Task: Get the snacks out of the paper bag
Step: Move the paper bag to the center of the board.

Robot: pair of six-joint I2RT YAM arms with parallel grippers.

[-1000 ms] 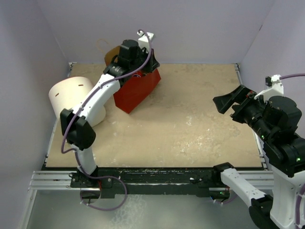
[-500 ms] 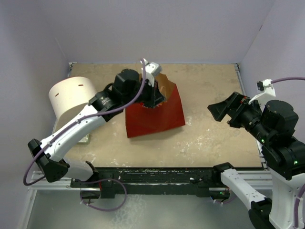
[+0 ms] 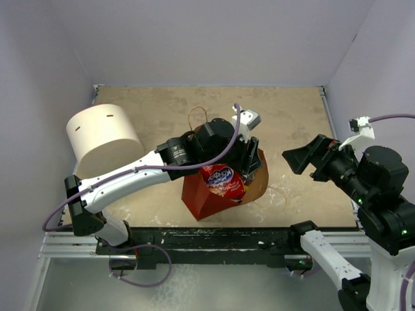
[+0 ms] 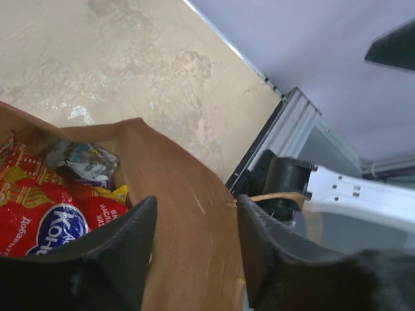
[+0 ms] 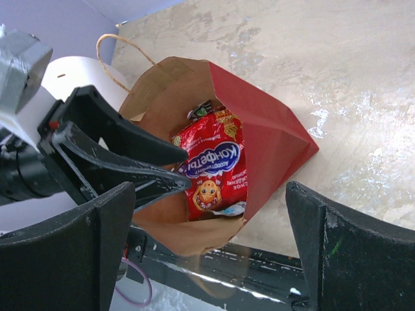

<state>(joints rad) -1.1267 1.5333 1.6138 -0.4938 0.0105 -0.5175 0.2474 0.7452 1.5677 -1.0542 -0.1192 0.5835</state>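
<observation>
My left gripper (image 4: pixel 194 223) has its fingers (image 4: pixel 120 259) spread, straddling the brown inner wall of the tall red paper bag (image 3: pixel 196 197) without pinching it. The bag lies mid-table (image 3: pixel 292 116) by the front edge. In its open mouth are a glossy red cookie packet (image 5: pixel 211 162) with blue lettering and small candy packs (image 4: pixel 84 161). My right gripper (image 5: pixel 206 188) hangs wide open, off the bag.

Red cookie bag (image 4: pixel 48 217) inside paper bag (image 4: pixel 191 207)

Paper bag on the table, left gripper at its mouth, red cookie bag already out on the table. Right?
No: the red cookie bag is inside the paper bag, as the right wrist view shows. Left gripper at its mouth is right.
</observation>
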